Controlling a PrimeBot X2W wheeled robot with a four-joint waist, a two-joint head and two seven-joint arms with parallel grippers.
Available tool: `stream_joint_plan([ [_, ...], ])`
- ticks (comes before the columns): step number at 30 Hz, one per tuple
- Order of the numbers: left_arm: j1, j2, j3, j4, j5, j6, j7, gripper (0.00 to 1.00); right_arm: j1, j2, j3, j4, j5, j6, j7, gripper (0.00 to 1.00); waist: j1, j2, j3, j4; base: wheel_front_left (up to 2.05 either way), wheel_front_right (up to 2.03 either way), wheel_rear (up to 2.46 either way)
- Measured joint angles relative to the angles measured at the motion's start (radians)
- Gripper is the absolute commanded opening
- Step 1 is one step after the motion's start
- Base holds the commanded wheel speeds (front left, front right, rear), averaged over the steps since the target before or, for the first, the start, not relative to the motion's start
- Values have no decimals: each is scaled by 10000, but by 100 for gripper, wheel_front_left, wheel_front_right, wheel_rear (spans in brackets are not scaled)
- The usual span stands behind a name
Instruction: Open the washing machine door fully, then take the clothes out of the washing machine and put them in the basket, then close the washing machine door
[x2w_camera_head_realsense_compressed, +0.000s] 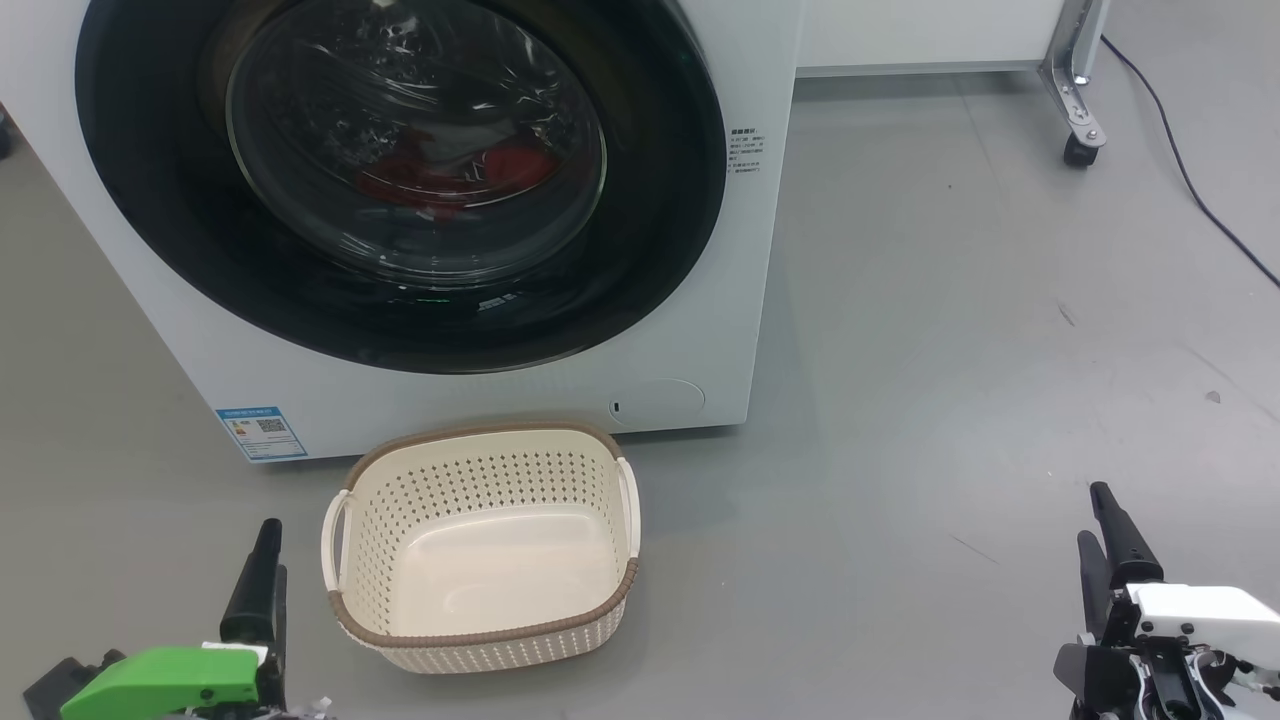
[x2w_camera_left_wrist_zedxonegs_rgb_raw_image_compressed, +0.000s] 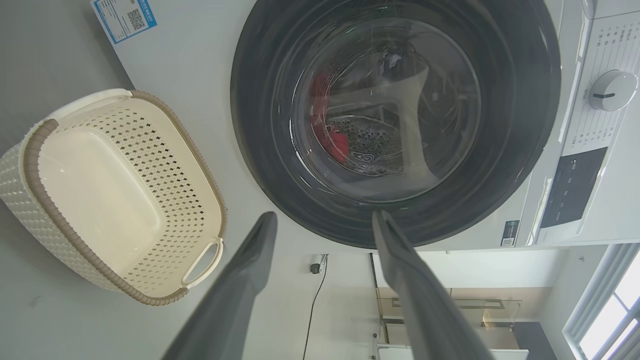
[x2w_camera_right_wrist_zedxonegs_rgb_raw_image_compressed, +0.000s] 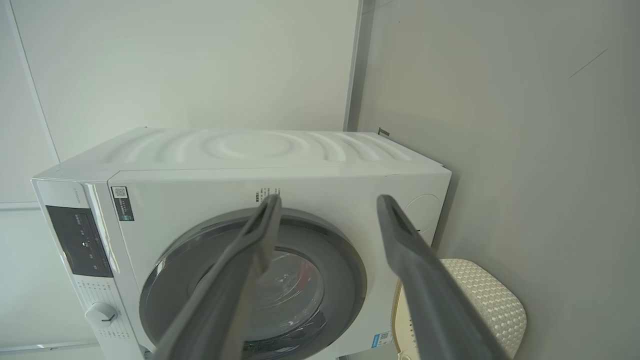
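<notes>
The white washing machine (x2w_camera_head_realsense_compressed: 480, 395) stands ahead with its round black washing machine door (x2w_camera_head_realsense_compressed: 160, 230) closed flat against the front. Red clothes (x2w_camera_head_realsense_compressed: 500, 170) show through the glass window, also red clothes (x2w_camera_left_wrist_zedxonegs_rgb_raw_image_compressed: 336, 145) in the left wrist view. The cream basket (x2w_camera_head_realsense_compressed: 480, 440) sits empty on the floor just in front of the machine. My left gripper (x2w_camera_head_realsense_compressed: 268, 560) is open at the lower left, beside the basket. My right gripper (x2w_camera_head_realsense_compressed: 1105, 535) is open at the lower right, far from the machine. Both wrist views show spread fingers (x2w_camera_left_wrist_zedxonegs_rgb_raw_image_compressed: 250, 260) (x2w_camera_right_wrist_zedxonegs_rgb_raw_image_compressed: 415, 260) holding nothing.
Grey floor (x2w_camera_head_realsense_compressed: 950, 350) stretches to the right of the machine. A caster leg (x2w_camera_head_realsense_compressed: 1080, 130) of a metal stand and a dark cable (x2w_camera_head_realsense_compressed: 1190, 180) lie at the back right. A blue label sticker (x2w_camera_head_realsense_compressed: 260, 432) marks the machine's lower left corner.
</notes>
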Motion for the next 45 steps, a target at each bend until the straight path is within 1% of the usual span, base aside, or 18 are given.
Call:
stream_joint_plan([
  [7,-8,23,-255,-31,316,0,-253,100,0,-67,159,-25,-474,0,-207,100,0,-1,-14,3,0,0,0],
  [16,-81,383,-673,-59,1699,0,-663,100,0,-481,571,-29,-1891,0,-577,100,0,-1,-36,1,0,0,0],
  [23,-126,604,-1103,-48,3032,2,-936,100,-3,-888,1041,-29,-3429,-105,-840,100,0,0,-50,2,0,0,0],
  [25,-132,625,-1223,-46,3394,21,-968,100,-9,-961,1193,-29,-3829,-207,-901,100,0,0,-54,3,0,0,0],
  [30,-251,740,-1434,-65,4475,255,-1174,100,-15,-1097,1530,-29,-4874,-372,-1087,100,0,0,-69,5,0,0,0],
  [32,-304,805,-1517,-100,4966,368,-1233,100,-19,-1160,1687,-25,-5308,-504,-1147,100,0,0,-75,8,0,0,0],
  [34,-330,840,-1576,-173,5367,456,-1290,100,-29,-1214,1825,-27,-5660,-545,-1248,100,0,0,-80,10,0,0,0],
  [35,-330,859,-1661,-228,5825,543,-1381,100,-41,-1248,1931,-40,-6084,-619,-1289,100,0,0,-82,10,0,0,0],
  [37,-330,899,-1808,-274,6276,614,-1452,100,-45,-1269,2075,-82,-6473,-706,-1356,100,0,-1,-84,9,0,0,0],
  [39,-330,917,-1939,-307,6673,698,-1501,100,-57,-1271,2209,-127,-6819,-719,-1438,100,0,0,-85,7,0,0,0],
  [45,-331,966,-2297,-359,7818,897,-1724,100,-72,-1287,2623,-205,-7883,-970,-1611,100,0,0,-89,3,0,0,0],
])
